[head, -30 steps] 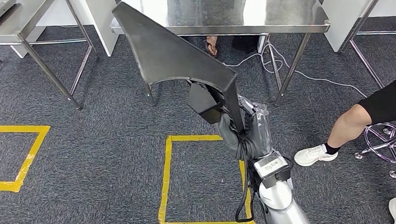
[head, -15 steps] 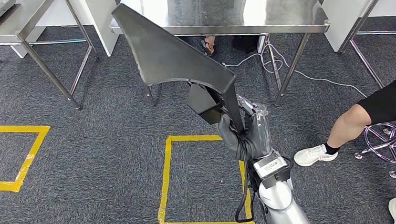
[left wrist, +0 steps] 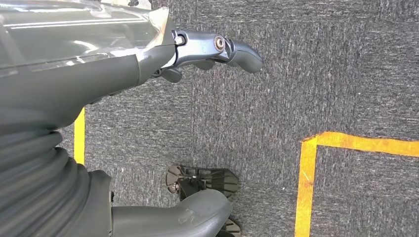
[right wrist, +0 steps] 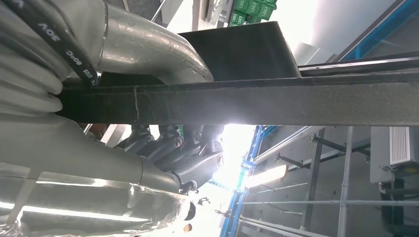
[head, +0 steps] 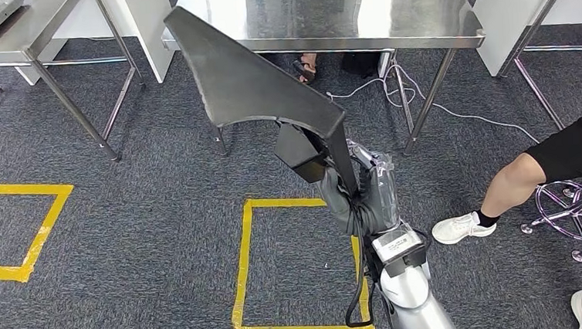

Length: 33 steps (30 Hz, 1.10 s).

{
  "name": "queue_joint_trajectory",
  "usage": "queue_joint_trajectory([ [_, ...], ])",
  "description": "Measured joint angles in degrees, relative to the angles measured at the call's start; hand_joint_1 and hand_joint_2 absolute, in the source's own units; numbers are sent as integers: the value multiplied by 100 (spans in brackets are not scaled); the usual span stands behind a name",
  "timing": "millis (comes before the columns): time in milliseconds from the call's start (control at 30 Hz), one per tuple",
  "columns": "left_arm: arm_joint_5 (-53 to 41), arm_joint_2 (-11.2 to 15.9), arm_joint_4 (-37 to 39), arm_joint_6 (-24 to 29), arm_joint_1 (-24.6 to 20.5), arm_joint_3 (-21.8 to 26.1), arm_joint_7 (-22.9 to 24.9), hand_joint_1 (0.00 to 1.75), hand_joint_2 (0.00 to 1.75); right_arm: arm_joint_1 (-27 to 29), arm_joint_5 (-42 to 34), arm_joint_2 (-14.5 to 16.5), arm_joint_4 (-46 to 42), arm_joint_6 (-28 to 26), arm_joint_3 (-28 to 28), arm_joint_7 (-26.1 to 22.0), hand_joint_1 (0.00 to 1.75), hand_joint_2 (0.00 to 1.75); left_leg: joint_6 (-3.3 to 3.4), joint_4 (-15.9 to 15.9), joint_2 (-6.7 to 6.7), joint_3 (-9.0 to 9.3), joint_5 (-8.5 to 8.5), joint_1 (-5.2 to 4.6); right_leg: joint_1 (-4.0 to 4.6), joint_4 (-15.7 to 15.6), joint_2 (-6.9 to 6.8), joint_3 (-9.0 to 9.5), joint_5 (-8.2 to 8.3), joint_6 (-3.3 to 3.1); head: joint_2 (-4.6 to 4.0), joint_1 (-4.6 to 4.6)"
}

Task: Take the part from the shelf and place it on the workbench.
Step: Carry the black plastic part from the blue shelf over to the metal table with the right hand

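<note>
Step in hand: carrying the part [head: 255, 78] toward the steel table [head: 385, 7]; placement not yet done, judged from the part being held above the floor in front of the table edge.
Right hand [head: 356, 199]: raised in the head view, fingers [right wrist: 170, 150] curled round the part's lower edge, thumb on the opposite face; gripping the part.
Left hand [left wrist: 197, 52]: hanging over the carpet, holding nothing; fingers partly curled, whether loosely apart or closed cannot tell.
Where the part is: held up in the right hand, its pointed end overlapping the near edge of the table in the head view; no contact with the tabletop visible.
How to do it well: keep the grip firm, since the hold sits at one end and the long blade overhangs far; lift the tip clear of the table rim before advancing; lower flat onto the bare steel, then loosen the fingers only once the weight rests.
Risks: tip striking the table edge; part levering out of the fingers; seated person's leg [head: 521, 179] near on the right side.
Look of the part: large, matt black, flat triangular panel tapering to a point, with a curved cut-out along one edge and a boxy block [head: 300, 152] underneath near the grip; likely rigid.
</note>
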Motion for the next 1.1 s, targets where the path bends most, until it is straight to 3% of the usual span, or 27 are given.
queue_joint_trajectory([
  [567,0,4,0,-15,-8,0,-8,0,175,5,0,-2,4,-64,0,0,175,175,8,9,-4,-5,-6,-15,-43,-4,0,1,3,5,-1,-1],
  [767,-1,16,0,-15,-16,0,-7,0,175,35,0,-2,4,-83,0,0,175,175,54,46,-2,-19,-27,-26,-98,-18,6,4,13,45,0,-2],
  [833,-1,19,0,-15,-30,0,-8,0,175,37,1,-3,2,-84,0,-1,175,175,110,-6,27,6,6,-3,-84,-23,-9,1,14,87,-1,-2],
  [900,-2,20,0,-16,-39,0,-10,0,175,34,4,-5,0,-86,1,-5,175,175,186,-91,79,45,59,35,-47,232,-140,-126,-132,63,0,9],
  [1000,-2,20,0,-16,-35,0,-11,0,175,42,9,-14,1,-87,1,-8,175,175,219,-118,142,52,74,47,-32,1101,-299,-547,-539,-27,0,25],
  [1067,-2,21,0,-16,-33,1,-11,0,175,69,9,-31,3,-87,0,-7,175,175,216,-115,178,43,72,46,-35,1556,-314,-760,-682,-15,0,24],
  [1100,-2,22,0,-16,-33,1,-11,0,175,82,10,-40,4,-87,0,-7,175,175,211,-112,194,41,69,47,-37,1595,-321,-766,-672,16,0,25],
])
